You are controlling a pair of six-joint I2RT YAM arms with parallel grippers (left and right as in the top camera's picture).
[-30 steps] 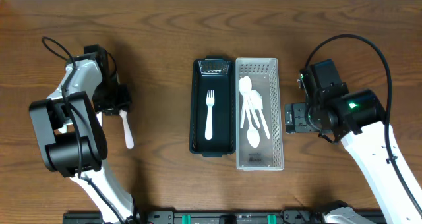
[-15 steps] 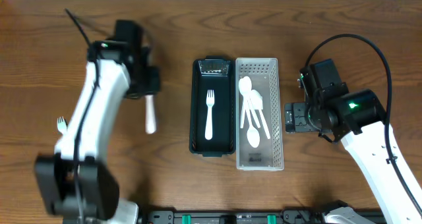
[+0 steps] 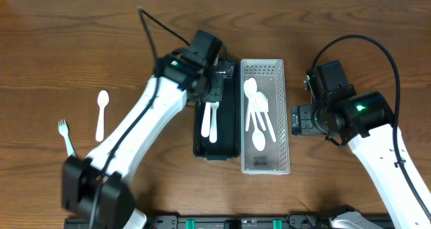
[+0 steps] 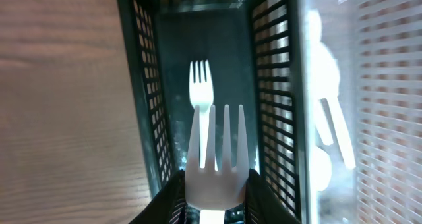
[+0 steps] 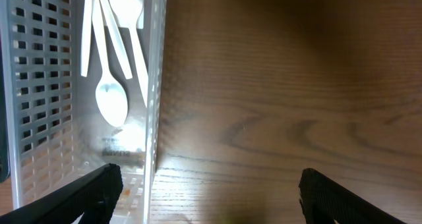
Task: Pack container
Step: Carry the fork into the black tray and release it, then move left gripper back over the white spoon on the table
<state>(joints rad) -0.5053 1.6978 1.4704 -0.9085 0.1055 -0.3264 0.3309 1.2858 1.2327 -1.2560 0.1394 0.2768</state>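
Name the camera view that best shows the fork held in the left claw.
Left wrist: the held fork fills the foreground, tines clear, pinched in the left claw over the dark basket. Overhead shows only its handle end; right wrist misses it.

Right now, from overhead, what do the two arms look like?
Both the left arm and right arm have white links with black joint housings and black jaws. A black cable loops over each; the right shows a green light.
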